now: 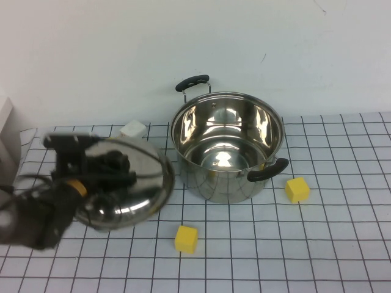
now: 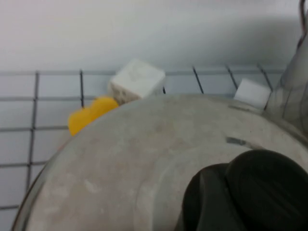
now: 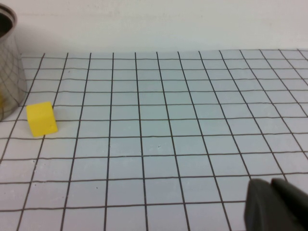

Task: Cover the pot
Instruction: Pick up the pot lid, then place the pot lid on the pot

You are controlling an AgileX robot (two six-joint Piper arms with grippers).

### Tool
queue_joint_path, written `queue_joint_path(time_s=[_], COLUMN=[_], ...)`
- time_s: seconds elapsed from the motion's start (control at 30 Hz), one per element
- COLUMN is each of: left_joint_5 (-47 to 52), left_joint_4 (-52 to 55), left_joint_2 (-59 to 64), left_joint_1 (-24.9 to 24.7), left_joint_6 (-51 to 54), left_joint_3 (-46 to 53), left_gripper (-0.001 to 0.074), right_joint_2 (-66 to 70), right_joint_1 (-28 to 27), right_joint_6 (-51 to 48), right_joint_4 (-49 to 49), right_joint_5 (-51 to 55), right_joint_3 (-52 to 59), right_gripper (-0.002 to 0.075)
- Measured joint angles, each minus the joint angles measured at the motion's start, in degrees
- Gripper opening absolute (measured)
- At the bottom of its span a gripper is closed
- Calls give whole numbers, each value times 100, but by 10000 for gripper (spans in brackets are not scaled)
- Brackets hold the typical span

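The left gripper (image 1: 116,166) is clamped on the black knob (image 2: 250,192) of the lid (image 1: 131,186), held tilted just left of the open pot (image 1: 227,146). Best to level the lid and centre it over the rim before lowering. The right gripper (image 3: 276,204) shows only a corner, its fingers unreadable, well right of the pot.

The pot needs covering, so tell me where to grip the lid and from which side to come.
Grip the black knob at the centre of the lid, coming from above: the steel dome around it is smooth and offers no other hold. The left gripper is at that knob, left of the open pot. The right gripper is parked over the table, away from both.
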Motion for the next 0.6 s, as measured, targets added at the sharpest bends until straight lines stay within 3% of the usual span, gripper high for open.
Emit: queue_joint_path(time_s=[0.2,0.33,0.6], left_joint_5=[1841,2534,2806], left_joint_4=[169,927,3358], left_joint_2=[-1331,-1781,-1442], left_joint_1=[97,63,-941], left_joint_6=[-59,-723,-3109], left_joint_3=[-518,-1172,-2626], left_gripper=[334,334,334], right_joint_2=[0,0,0], right_joint_1=[0,0,0], right_joint_6=[0,0,0], right_joint_4=[0,0,0], right_joint_5=[0,0,0], right_joint_3=[0,0,0], right_gripper=[9,9,9])
